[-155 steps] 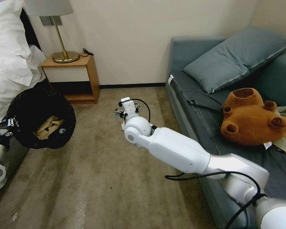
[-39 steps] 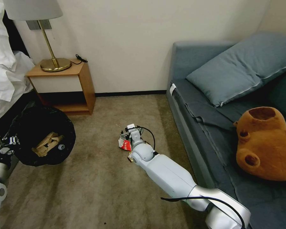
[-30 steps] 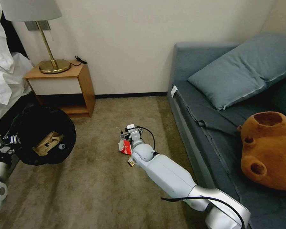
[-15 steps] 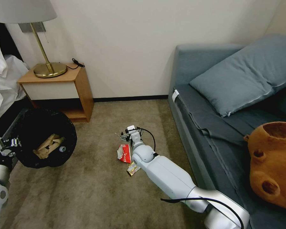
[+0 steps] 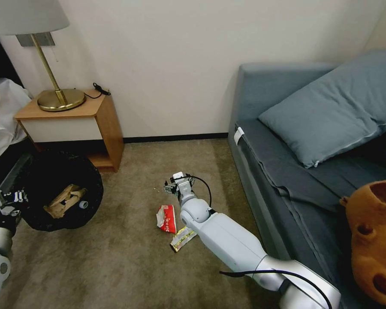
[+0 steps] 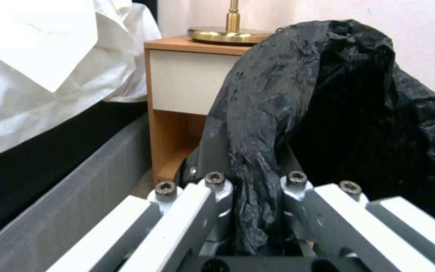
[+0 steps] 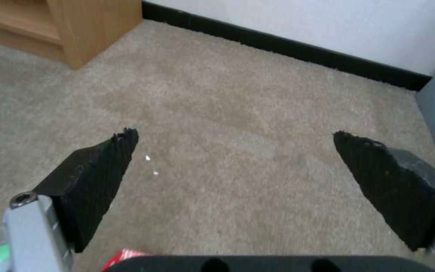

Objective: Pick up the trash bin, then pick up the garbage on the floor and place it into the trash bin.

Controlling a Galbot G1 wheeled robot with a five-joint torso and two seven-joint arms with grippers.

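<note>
As head view tilted up since half a second ago | red-white wrapper (image 5: 167, 218) and yellowish snack wrapper (image 5: 182, 238) lie glossy, crumpled on carpet (image 5: 116, 257), frame centre | right gripper (image 5: 177, 183) fingers spread, empty, just beyond | left gripper (image 6: 250, 196) clamped on trash bin (image 5: 60, 195) crinkly liner, left edge.

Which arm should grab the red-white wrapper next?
Right. The right gripper hangs open just above the carpet, close beside the red-white wrapper. The left gripper is shut on the trash bin, off to the left.
</note>
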